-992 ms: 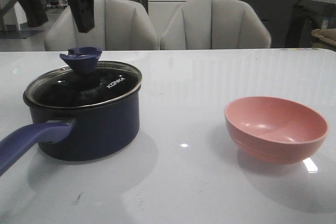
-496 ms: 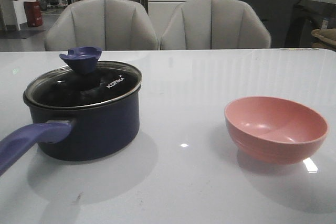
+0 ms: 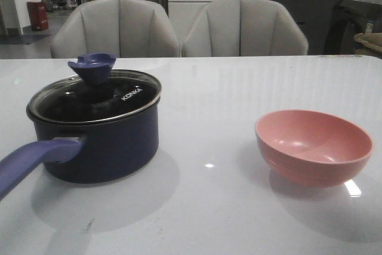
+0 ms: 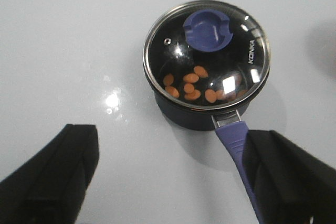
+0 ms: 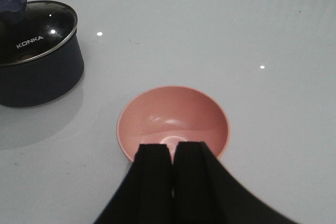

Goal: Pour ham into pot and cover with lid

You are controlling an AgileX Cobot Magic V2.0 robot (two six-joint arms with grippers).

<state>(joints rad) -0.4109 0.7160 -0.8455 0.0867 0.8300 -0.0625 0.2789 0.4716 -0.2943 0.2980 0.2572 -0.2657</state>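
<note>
The left hand (image 4: 173, 182) has lifted clear out of the front view, fingers spread wide and empty. The lid (image 3: 95, 97) sits on the pot (image 3: 98, 141) at the table's left, ham (image 4: 191, 85) visible beneath the glass. The right hand (image 5: 172, 182) is clenched above the empty pink bowl (image 3: 313, 146), so the task looks finished.

bowl (image 3: 314, 146): pink, upright on table (image 3: 239, 88), right side | chairs: two grey, one (image 3: 114, 28) beside the other (image 3: 245, 27), behind table's far edge
</note>
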